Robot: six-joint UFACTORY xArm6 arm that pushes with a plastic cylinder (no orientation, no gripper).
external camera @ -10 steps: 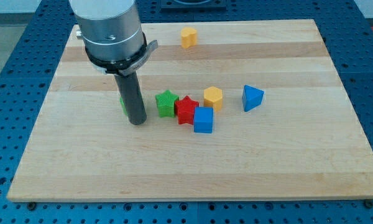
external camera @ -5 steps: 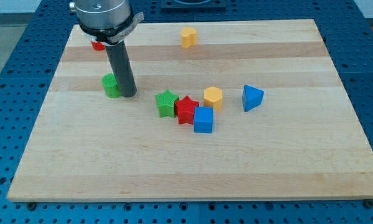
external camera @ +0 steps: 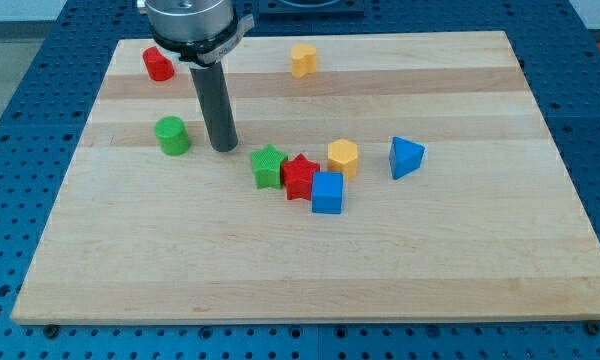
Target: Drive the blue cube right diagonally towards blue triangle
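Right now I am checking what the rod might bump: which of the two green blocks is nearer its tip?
The green star, just to the view's lower right of my tip. The green cylinder stands slightly farther, to its left.

A cylinder (external camera: pixel 172 135) sits toward the board's (external camera: pixel 480 260) left edge; four blocks cluster mid-board, with a triangle (external camera: pixel 405 157) just right.

- The arm's silver housing (external camera: pixel 187 22) is cut off by the view's top edge.
- The red star (external camera: pixel 300 176) is partly hidden behind the blue cube (external camera: pixel 327 193).
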